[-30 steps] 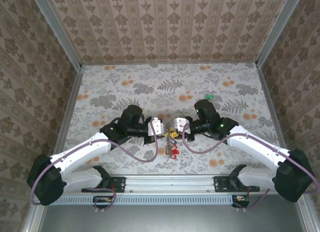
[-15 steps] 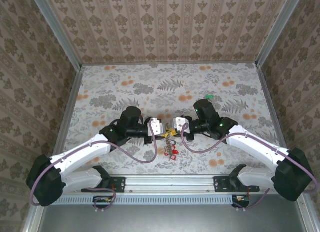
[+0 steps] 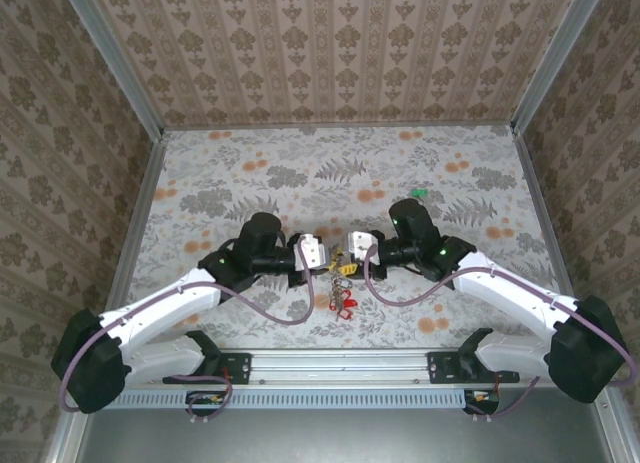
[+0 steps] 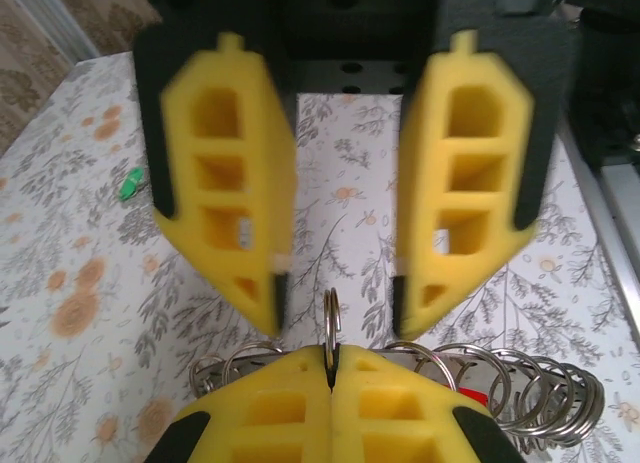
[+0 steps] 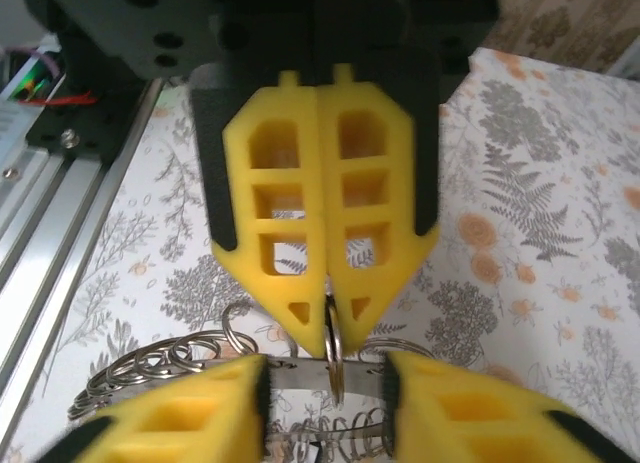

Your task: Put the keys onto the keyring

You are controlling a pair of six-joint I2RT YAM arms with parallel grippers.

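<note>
The keyring (image 4: 330,318) is a thin metal split ring held edge-on, with my left gripper (image 4: 330,358) shut on its lower part. My right gripper (image 5: 322,373) is open, one fingertip on each side of the same keyring (image 5: 334,368). From above, the left gripper (image 3: 318,255) and right gripper (image 3: 350,251) face each other tip to tip. Under them hangs a bunch of spare rings and red-tagged keys (image 3: 344,303). A green-headed key (image 3: 418,193) lies alone on the cloth behind the right arm.
A flat metal bar (image 5: 300,375) with several loose split rings (image 4: 545,393) hangs below the held ring. The aluminium rail (image 3: 340,361) runs along the near edge, and patterned walls close in the other three sides.
The right gripper has opened wider. The left gripper keeps its hold on the ring and the bunch hangs as before.
</note>
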